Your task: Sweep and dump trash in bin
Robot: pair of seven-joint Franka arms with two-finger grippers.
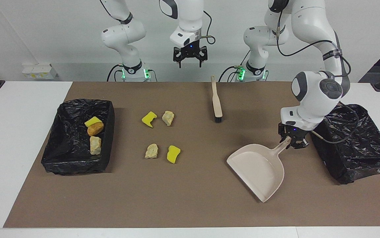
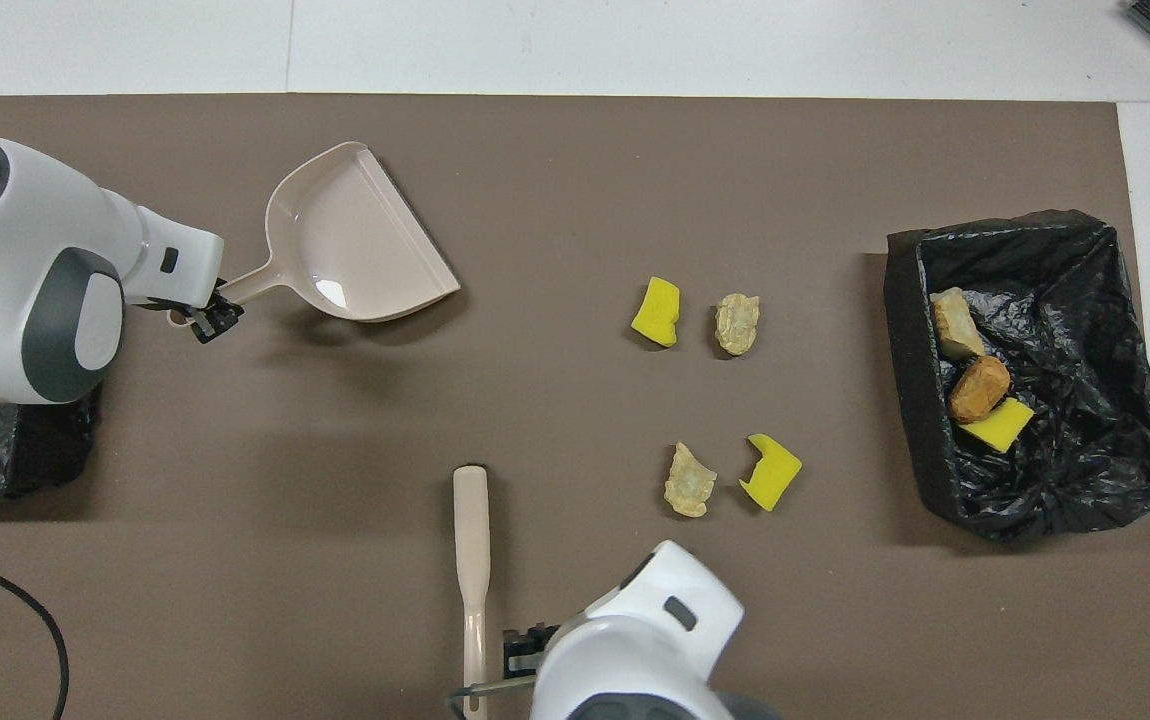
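The left gripper (image 1: pixel 292 140) is pinching the end of the dustpan's (image 1: pixel 257 168) handle, its fingers pressed together on it. It is holding the pan just beside the bin (image 1: pixel 368 152) at the left arm's end of the mat (image 1: pixel 190 205), with the pan's open mouth turned away from that bin and toward the trash. The pan looks to be at or just above the mat; whether it is resting I cannot tell. Gripping the very end of the handle is probably meant to keep the arm clear of the scoop, so that pieces can be pushed in.

The right gripper (image 1: pixel 190 59) is hanging high in the air with its fingers spread and nothing in them, over the robots' edge of the mat, close to the brush's (image 1: pixel 215 99) handle. The brush is lying flat, nearer to the robots than the pan, its bristles pointing away from them. My guess is that the right arm is about to fetch it.

The trash is in two lots. Four pieces, two yellow (image 1: pixel 149 119) and two beige (image 1: pixel 168 118), are sitting loose on the mat, well apart from the pan, toward the right arm's end. Three more, one yellow (image 1: pixel 92 121), one orange-brown (image 1: pixel 95 129) and one beige (image 1: pixel 95 145), are lying in the other bin (image 1: pixel 64 158) at that end.
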